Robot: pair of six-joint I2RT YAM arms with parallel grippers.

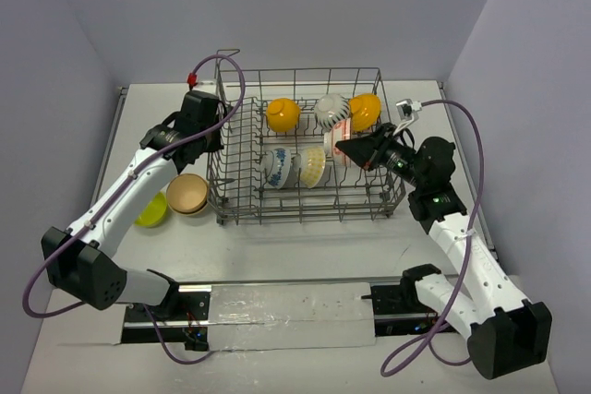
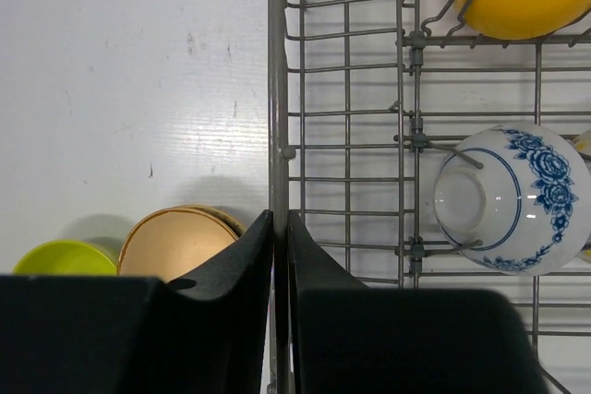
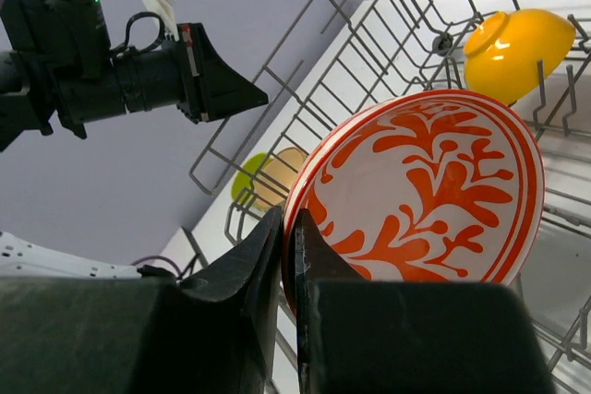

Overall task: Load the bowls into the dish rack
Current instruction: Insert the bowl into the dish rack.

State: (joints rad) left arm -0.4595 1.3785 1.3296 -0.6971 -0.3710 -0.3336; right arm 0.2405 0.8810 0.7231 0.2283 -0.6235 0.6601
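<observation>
The dish rack (image 1: 314,219) is a grey wire basket at mid-table. My left gripper (image 1: 218,138) (image 2: 280,219) is shut on its left rim wire (image 2: 275,89). My right gripper (image 1: 349,149) (image 3: 288,219) is shut on the rim of the red-and-white bowl (image 1: 338,145) (image 3: 434,182), held on edge above the rack's right side. Two orange-yellow bowls (image 1: 282,114) (image 1: 365,110), a white striped bowl (image 1: 330,110), a blue-patterned bowl (image 1: 276,167) (image 2: 512,200) and a cream bowl (image 1: 312,165) sit in the rack. The tan bowl (image 1: 187,193) (image 2: 175,242) and lime green bowl (image 1: 152,209) (image 2: 60,257) stand outside, left of it.
The rack's raised corner handle (image 1: 228,54) stands at its far left. Grey walls close in the table at the back and on both sides. A clear plastic sheet (image 1: 277,306) lies between the arm bases at the near edge.
</observation>
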